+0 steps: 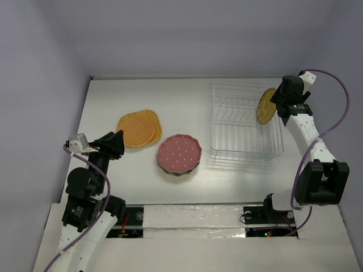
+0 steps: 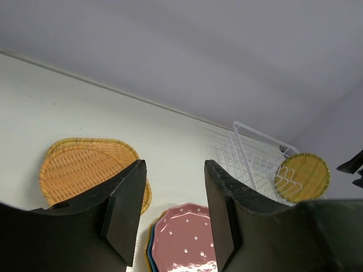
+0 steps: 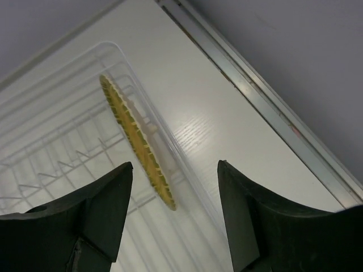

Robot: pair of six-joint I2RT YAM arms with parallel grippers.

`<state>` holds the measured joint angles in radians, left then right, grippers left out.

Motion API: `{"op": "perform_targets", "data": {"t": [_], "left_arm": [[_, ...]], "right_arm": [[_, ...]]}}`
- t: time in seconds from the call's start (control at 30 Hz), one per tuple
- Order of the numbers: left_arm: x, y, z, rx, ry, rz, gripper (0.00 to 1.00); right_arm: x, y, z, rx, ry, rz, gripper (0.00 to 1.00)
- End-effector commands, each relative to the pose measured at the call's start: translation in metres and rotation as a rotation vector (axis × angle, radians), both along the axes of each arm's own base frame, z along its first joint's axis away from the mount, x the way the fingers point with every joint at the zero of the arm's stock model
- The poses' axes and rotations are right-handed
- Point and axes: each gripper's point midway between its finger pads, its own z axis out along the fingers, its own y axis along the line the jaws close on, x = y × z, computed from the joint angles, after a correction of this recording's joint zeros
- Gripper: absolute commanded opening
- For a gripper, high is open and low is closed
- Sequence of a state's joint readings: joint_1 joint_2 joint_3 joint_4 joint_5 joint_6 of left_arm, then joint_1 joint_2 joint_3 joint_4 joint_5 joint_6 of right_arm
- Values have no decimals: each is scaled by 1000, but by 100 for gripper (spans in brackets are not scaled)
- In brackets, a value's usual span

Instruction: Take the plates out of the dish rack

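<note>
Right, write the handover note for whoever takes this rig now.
Left gripper: open, empty, near the orange plates.
Right gripper: open, empty, at the right end of the rack, lined up with the yellow plate but not gripping it.
Done: orange plates stacked flat on the table, left; a second stack with the pink plate on top, mid-table.
Left: the yellow plate, the only one in the rack, standing on edge. Probably close on it, lift it out and lay it on the table.
</note>
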<state>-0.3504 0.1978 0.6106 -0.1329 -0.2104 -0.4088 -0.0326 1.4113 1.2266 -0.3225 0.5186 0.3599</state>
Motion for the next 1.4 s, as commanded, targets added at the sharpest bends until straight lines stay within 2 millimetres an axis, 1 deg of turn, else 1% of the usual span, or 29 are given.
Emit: {"op": "perform_targets", "data": {"t": [0.0, 0.07, 0.1, 0.13, 0.17, 0.2, 0.23, 0.27, 0.3, 0.33, 0.4, 0.47, 0.57, 0.6, 0.67, 0.73, 0.8, 0.87, 0.9, 0.93, 1.03, 1.07, 1.13, 1.17, 1.23, 1.27, 1.3, 1.33, 1.37], "left_arm": [[-3, -2, 11, -13, -46, -14, 43], [-5, -3, 11, -14, -50, -23, 44], [-5, -3, 11, -14, -50, -23, 46], [-5, -3, 12, -16, -53, -23, 46], [-5, -3, 12, -14, -53, -23, 46], [-6, -5, 13, -15, -55, -32, 47], [-7, -5, 13, -16, -57, -32, 47], [-7, -4, 14, -15, -59, -32, 47], [-7, -4, 13, -16, -58, -32, 47], [-8, -4, 14, -16, -62, -32, 48], [-8, -4, 15, -19, -65, -32, 48], [-8, -4, 14, -17, -65, -32, 48], [-8, -4, 15, -18, -66, -32, 48], [-8, -4, 15, -19, -66, -32, 48], [-8, -4, 14, -19, -65, -32, 48], [-8, -4, 15, -19, -65, -32, 48], [-8, -4, 15, -19, -65, -32, 49], [-7, -4, 14, -18, -62, -32, 49], [-7, -4, 14, -20, -63, -33, 49], [-7, -4, 14, -20, -63, -33, 49], [-6, -5, 13, -18, -59, -33, 49], [-6, -5, 13, -17, -57, -33, 49], [-6, -5, 12, -15, -56, -32, 49], [-6, -5, 13, -17, -56, -33, 49], [-5, -5, 13, -16, -54, -33, 49], [-5, -5, 12, -16, -53, -33, 49], [-4, -6, 11, -14, -49, -33, 49], [-4, -6, 11, -14, -47, -33, 49], [-4, -6, 10, -13, -44, -33, 49]], "right_arm": [[15, 0, -9, -33, 75, 49, 67], [27, 3, -16, -50, 96, 93, 66], [31, -2, -29, -54, 134, 86, 62], [35, -5, -25, -65, 138, 75, 59], [36, -5, -29, -74, 168, 89, 56], [41, -4, -37, -75, 192, 103, 50], [44, -6, -33, -84, 195, 98, 46], [43, -8, -35, -93, 214, 94, 39], [45, -8, -35, -99, 220, 97, 28], [46, -10, -36, -109, 238, 94, 25], [46, -12, -32, -118, 244, 84, 13], [45, -13, -21, -123, 221, 80, 12], [43, -11, -4, -130, 187, 95, 4], [43, -11, 1, -133, 179, 97, 0], [42, -10, 6, -134, 180, 108, 0], [43, -7, 14, -151, 170, 119, 0], [41, -7, 24, -169, 161, 127, 0], [43, 1, 35, -204, 155, 154, 0], [42, -1, 40, -216, 154, 147, 0], [43, 7, 44, -233, 151, 162, 0], [36, 8, 73, -298, 124, 125, 0], [33, 12, 88, -323, 94, 101, 0], [28, 19, 109, -326, 44, 89, 0], [23, 29, 129, -302, -6, 87, 0], [20, 47, 145, -257, -58, 125, 0], [20, 66, 154, -195, -109, 192, 0], [21, 91, 162, -156, -151, 267, 0], [22, 111, 166, -116, -184, 338, 0], [24, 144, 175, -31, -255, 448, 0]]}}
